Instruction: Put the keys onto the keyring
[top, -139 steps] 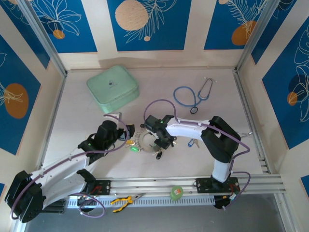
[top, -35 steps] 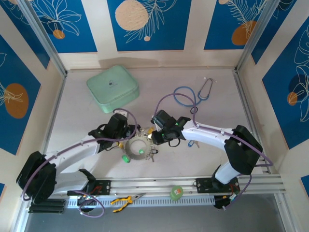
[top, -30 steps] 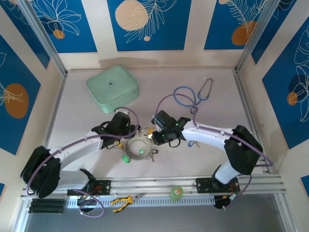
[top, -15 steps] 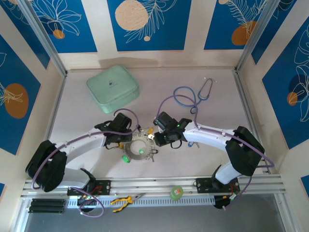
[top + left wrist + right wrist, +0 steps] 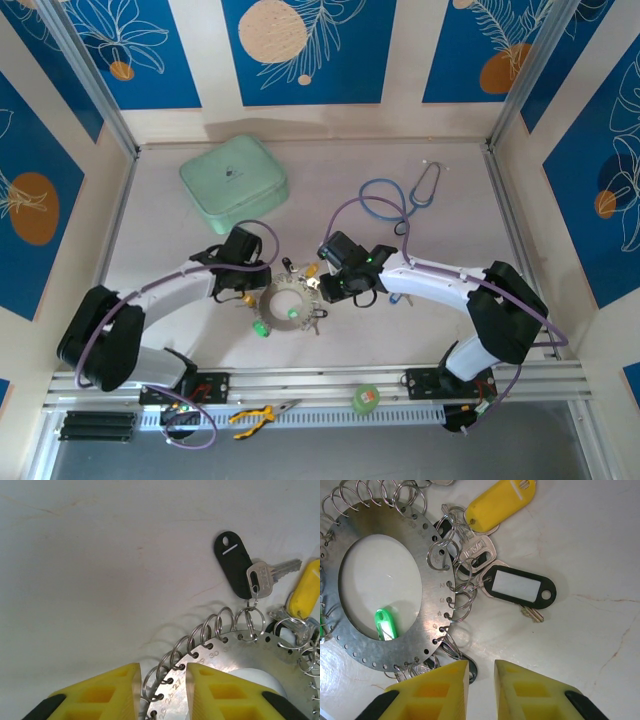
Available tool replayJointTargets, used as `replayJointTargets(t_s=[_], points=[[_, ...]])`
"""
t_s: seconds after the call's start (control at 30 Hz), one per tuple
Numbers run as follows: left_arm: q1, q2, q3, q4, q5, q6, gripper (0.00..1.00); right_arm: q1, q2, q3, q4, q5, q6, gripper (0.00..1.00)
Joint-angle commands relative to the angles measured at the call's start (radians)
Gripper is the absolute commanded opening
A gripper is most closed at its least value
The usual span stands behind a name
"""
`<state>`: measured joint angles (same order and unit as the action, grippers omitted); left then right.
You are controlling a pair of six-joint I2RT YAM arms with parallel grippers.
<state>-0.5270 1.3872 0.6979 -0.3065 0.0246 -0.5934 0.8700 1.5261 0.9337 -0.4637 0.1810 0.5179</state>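
Partly out of frame, keyring (image 5: 240,647) rim below narrow left jaws; right jaws likewise narrow; neither grips it.

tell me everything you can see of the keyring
The keyring is a flat silvery metal ring with a wide round hole, lying flat on the white table. Small holes with stamped numbers line its rim, and many carry split rings. Keys hang from some, with a yellow tag and a black tag; a green tag lies in the hole. The left gripper hovers above its rim, not pinching it.
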Motion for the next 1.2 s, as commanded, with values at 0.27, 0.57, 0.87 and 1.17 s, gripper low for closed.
replayJointTargets(t_s=[0.27, 0.57, 0.87, 1.17], points=[[0.033, 0.078, 0.033, 0.06, 0.116, 0.055, 0.26, 0.0, -0.017, 0.007, -0.028, 0.0, 0.002, 0.21], [0.035, 0.093, 0.043, 0.062, 0.142, 0.061, 0.22, 0.001, -0.018, 0.009, -0.032, 0.0, 0.001, 0.21], [0.035, 0.104, 0.048, 0.066, 0.168, 0.069, 0.19, 0.001, -0.012, 0.014, -0.033, -0.003, -0.002, 0.21], [0.035, 0.121, 0.055, 0.069, 0.184, 0.076, 0.18, 0.001, -0.003, 0.024, -0.037, -0.008, -0.007, 0.21]])
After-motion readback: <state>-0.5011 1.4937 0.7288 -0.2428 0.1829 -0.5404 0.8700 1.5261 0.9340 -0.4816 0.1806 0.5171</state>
